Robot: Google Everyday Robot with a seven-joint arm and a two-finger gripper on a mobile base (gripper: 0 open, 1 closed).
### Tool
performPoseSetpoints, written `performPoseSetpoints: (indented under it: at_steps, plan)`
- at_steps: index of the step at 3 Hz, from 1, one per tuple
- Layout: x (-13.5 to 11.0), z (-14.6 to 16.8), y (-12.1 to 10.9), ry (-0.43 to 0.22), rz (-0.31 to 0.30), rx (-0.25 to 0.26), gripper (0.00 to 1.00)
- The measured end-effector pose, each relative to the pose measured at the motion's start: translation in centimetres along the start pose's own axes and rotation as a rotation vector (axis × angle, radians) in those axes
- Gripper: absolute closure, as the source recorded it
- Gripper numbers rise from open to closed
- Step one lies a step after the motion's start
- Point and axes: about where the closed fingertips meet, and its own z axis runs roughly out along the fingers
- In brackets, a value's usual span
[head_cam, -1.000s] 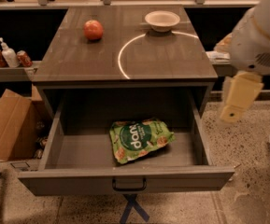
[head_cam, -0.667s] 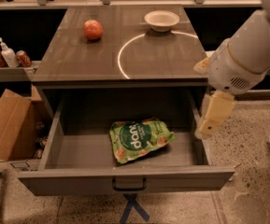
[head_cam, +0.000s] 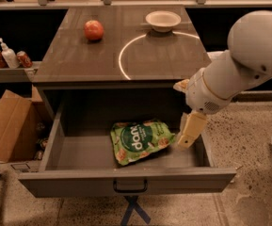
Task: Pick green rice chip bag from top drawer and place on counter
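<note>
The green rice chip bag lies flat on the floor of the open top drawer, right of its middle, with its dark green round logo facing up. The gripper hangs from the white arm over the right part of the drawer, just right of the bag's right end and close to it. It holds nothing. The counter above the drawer bears a thin white arc.
A red apple and a white bowl stand at the back of the counter. A cardboard box stands on the floor at the left. Cans and a bottle sit on a low shelf at the left.
The arm has swung left and down from beside the cabinet's right side into the open drawer, bringing the gripper next to the bag. The bag has not moved.
</note>
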Motion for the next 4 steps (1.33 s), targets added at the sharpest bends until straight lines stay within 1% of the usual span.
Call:
performPoseSetpoints:
  at_steps: [1,2,4]
  plan:
    - [-0.2,4.0,-1.1,0.038,-0.035,-0.028,0.0]
    - [-0.3,7.3,-2.4,0.054,-0.056,-0.052,0.0]
    - [-2.6,11.6,-4.8,0.108,-0.09,-0.071,0.0]
